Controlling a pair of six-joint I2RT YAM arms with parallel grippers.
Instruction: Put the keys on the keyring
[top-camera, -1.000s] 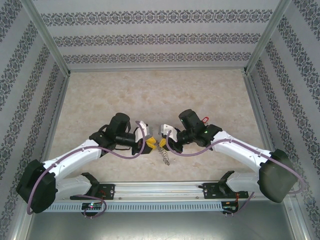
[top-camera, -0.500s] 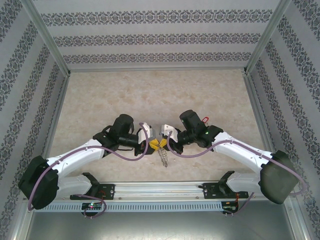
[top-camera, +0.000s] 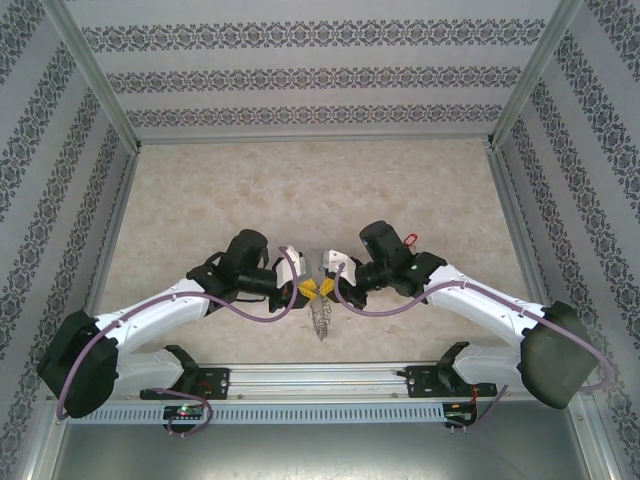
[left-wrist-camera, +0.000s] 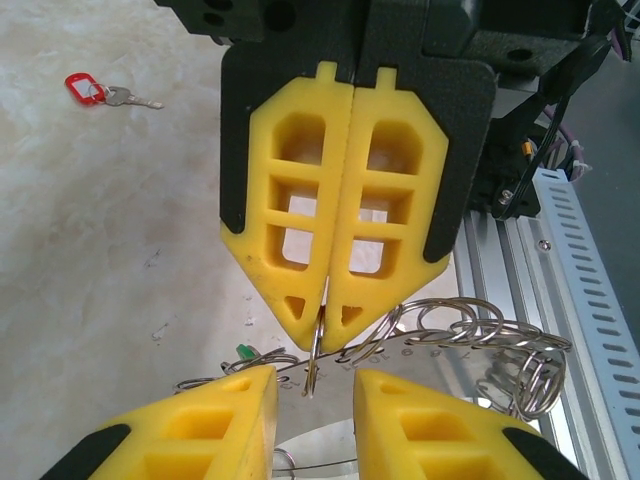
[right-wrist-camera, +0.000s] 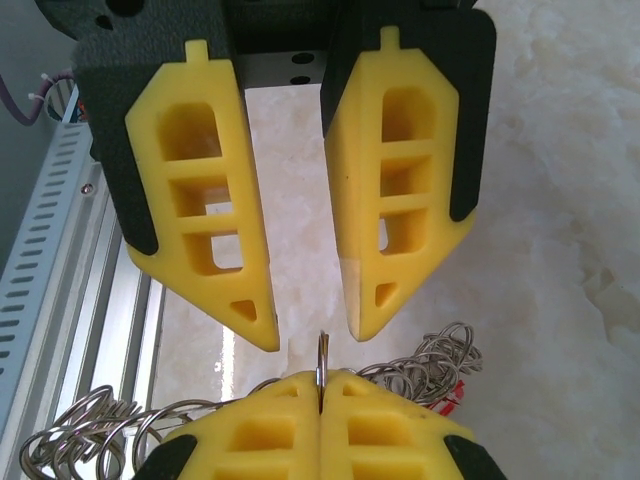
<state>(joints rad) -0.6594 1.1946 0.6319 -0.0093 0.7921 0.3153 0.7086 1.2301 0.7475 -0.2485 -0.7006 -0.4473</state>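
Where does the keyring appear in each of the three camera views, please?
Top external: the keyring is at the centre, slightly below the middle of the picture.
Left wrist: lower middle to lower right, a wire hoop with coiled rings.
Right wrist: along the bottom, at lower left and just right of centre.
Shared landmark: the right gripper, shut on a ring of it, at top centre in left wrist and bottom centre in right wrist.

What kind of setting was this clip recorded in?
Probably a purpose-built robot test booth, not a home: patterned panel walls set in aluminium framing, a marble-look tabletop, and a slotted mounting rail along the near edge.
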